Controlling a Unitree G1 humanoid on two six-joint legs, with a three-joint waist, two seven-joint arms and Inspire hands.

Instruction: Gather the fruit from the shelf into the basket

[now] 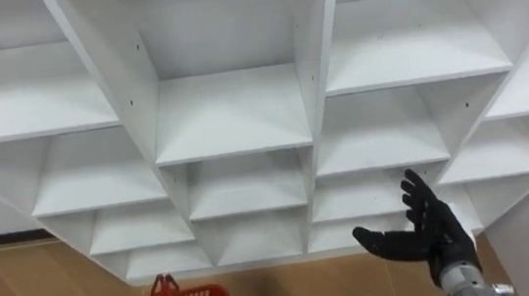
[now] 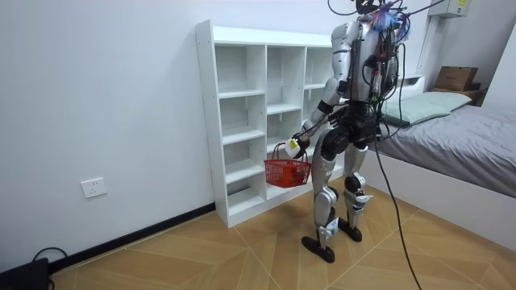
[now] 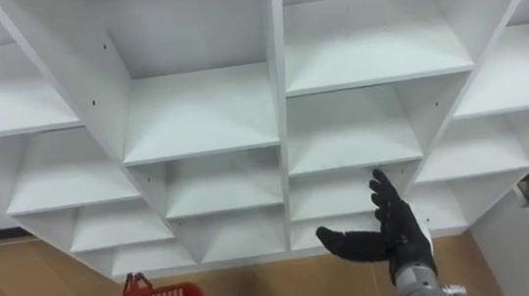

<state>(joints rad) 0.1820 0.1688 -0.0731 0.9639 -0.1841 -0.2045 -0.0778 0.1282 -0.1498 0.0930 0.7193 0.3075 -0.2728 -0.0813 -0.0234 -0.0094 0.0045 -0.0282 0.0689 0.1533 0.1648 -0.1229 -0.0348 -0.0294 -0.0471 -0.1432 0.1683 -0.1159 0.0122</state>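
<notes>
Hanging from the clenched left hand (image 2: 295, 146), the red basket (image 1: 206, 294), cut off below, is holding unclear contents; the right hand (image 1: 431, 234) is hovering spread, empty

Looks like a bedroom in a home: bed (image 2: 463, 149) with grey cover and pale green pillow (image 2: 426, 105) at the room view's right, white open-shelf closet (image 2: 242, 121) against a plain wall (image 2: 105, 80), wood herringbone floor (image 2: 201, 258), wall socket (image 2: 94, 188) low down.
</notes>
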